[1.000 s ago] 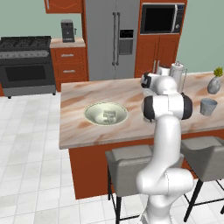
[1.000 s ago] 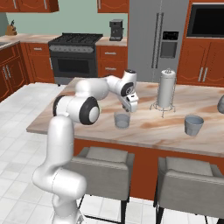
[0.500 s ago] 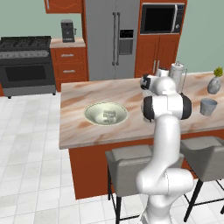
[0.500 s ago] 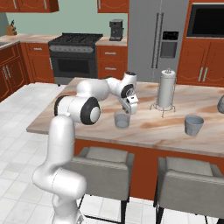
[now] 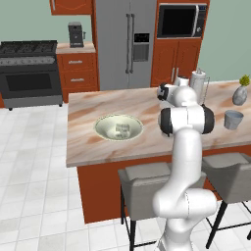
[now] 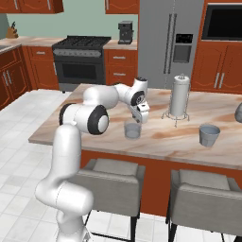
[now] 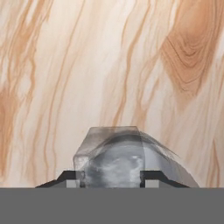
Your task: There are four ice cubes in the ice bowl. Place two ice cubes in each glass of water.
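Gripper (image 7: 111, 174): poised directly over the nearer glass, finger tips apart with an ice cube (image 7: 109, 151) between them; grip or release cannot be told.
Near glass (image 6: 133, 130): upright on the marble counter (image 6: 170, 137), just below the hand.
Second glass (image 6: 209, 134): further right on the counter, well apart from the first.
Ice bowl (image 5: 119, 127): left part of the counter, pale cubes (image 5: 121, 129) inside.
Paper-towel stand (image 6: 179, 97): beyond the glasses.
Refrigerator (image 5: 125, 43): against the far wall.
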